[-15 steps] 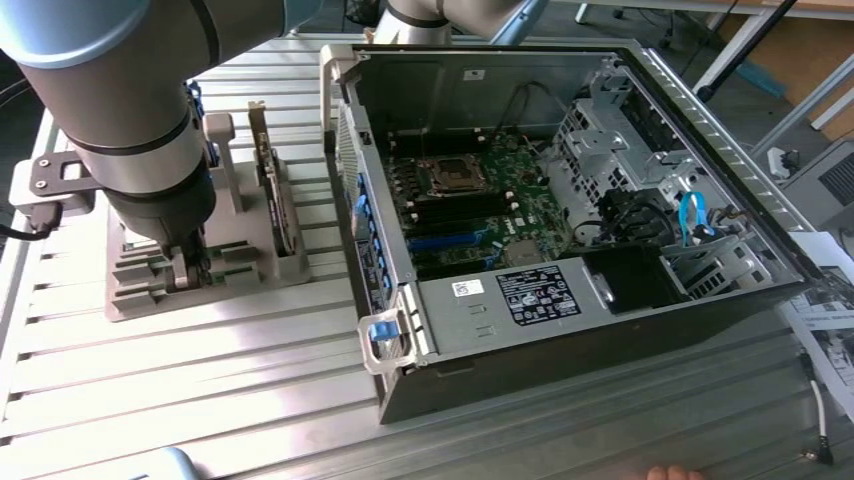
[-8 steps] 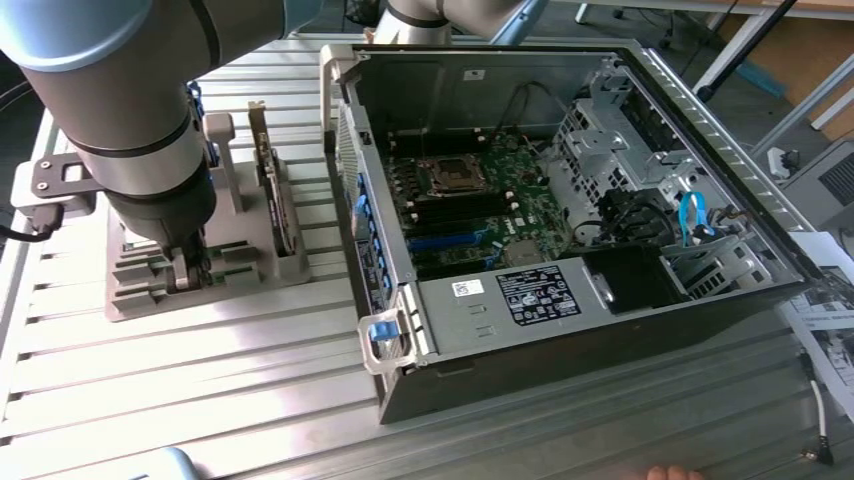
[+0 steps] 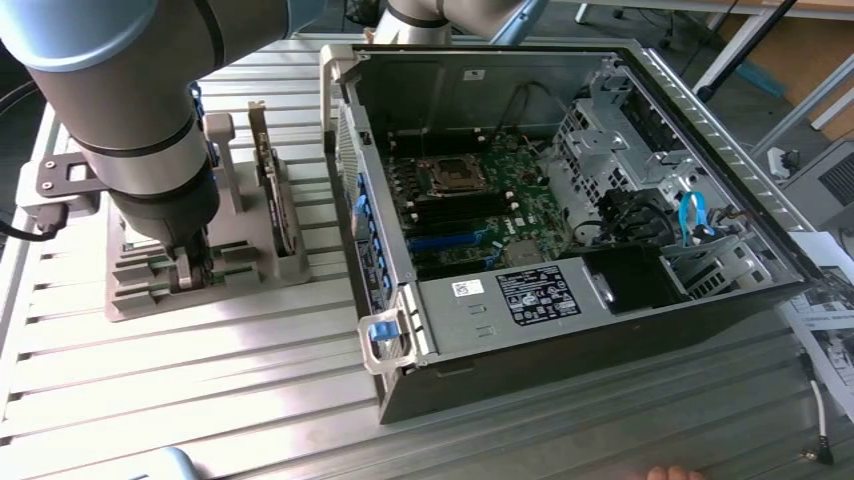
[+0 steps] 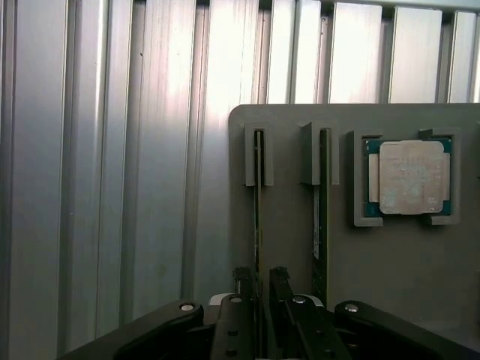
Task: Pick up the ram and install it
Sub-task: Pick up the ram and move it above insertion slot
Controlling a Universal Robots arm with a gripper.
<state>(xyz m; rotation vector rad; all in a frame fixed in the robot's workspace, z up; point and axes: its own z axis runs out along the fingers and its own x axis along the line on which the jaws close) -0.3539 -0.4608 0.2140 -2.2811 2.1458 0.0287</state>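
Observation:
The ram [image 4: 259,210] stands on edge in a slot of the grey holder [image 4: 289,240], a thin green stick seen edge-on. My gripper [image 4: 260,279] is lowered over its middle with one dark finger [image 4: 241,283] on each side and a slim gap still showing, so it stands open around the stick. In the exterior view the gripper [image 3: 191,268] reaches down into the holder [image 3: 254,268] at the exterior view's left, beside the open computer case [image 3: 534,295]. The motherboard's memory slots [image 3: 454,212] lie below the processor socket [image 3: 451,175].
Another green ram stick [image 3: 274,190] stands in the holder's second slot [image 4: 319,217], close beside the ram. A square silver processor [image 4: 409,176] rests in its own pocket. The case holds drive cages and blue cables [image 3: 691,215]. Everything sits on a ribbed aluminium table [image 3: 200,390].

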